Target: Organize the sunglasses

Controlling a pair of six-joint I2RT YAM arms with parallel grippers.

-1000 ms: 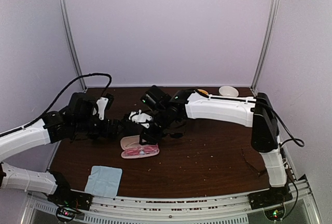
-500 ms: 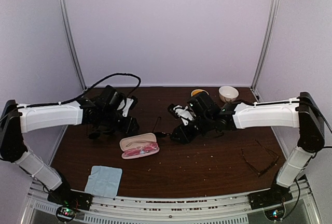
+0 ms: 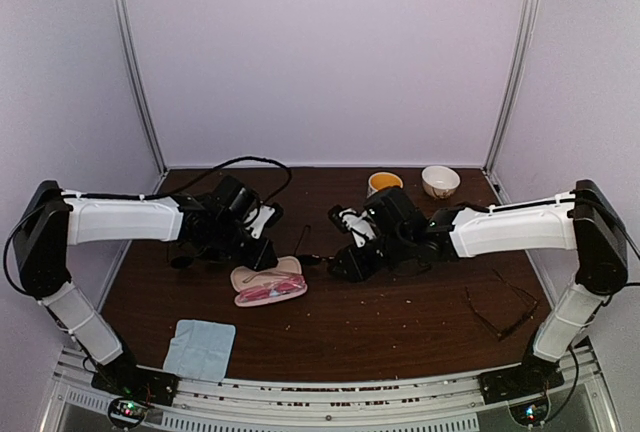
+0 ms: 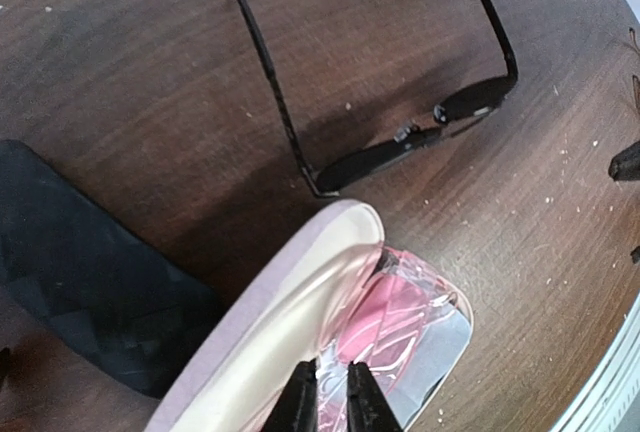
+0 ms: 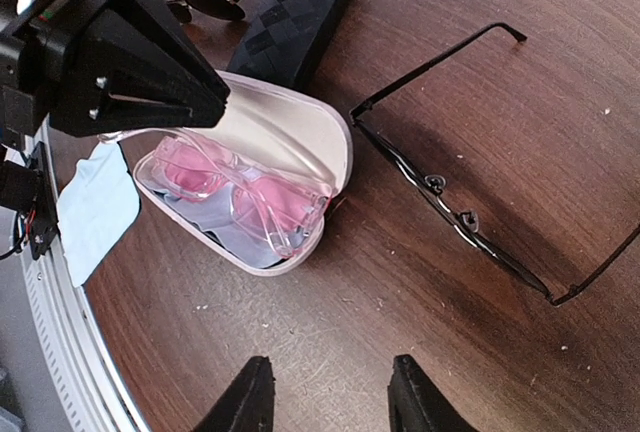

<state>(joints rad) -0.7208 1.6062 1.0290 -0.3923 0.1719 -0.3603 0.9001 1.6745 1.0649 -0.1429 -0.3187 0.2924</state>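
Pink sunglasses [image 5: 235, 192] lie in the open case [image 5: 290, 122], my left gripper [image 4: 333, 402] nearly closed at its lid, can't tell if pinching, right gripper [image 5: 330, 397] apart near it.

1. The open case [image 3: 258, 274] is lying left of the middle of the desk [image 3: 400, 337], with a pair of glasses [image 5: 235, 192] resting in it.
2. A closed case [image 5: 295, 27] is lying just left of it.
3. The sunglasses [image 4: 365, 160] are lying just behind it, to the right.
4. A cloth [image 3: 200, 348] is lying before it, by the near edge.
5. Thin-framed glasses [image 3: 497, 304] are lying well apart, at the near right.
6. Two bowls [image 3: 383, 182] [image 3: 440, 181] are standing side by side at the far edge.
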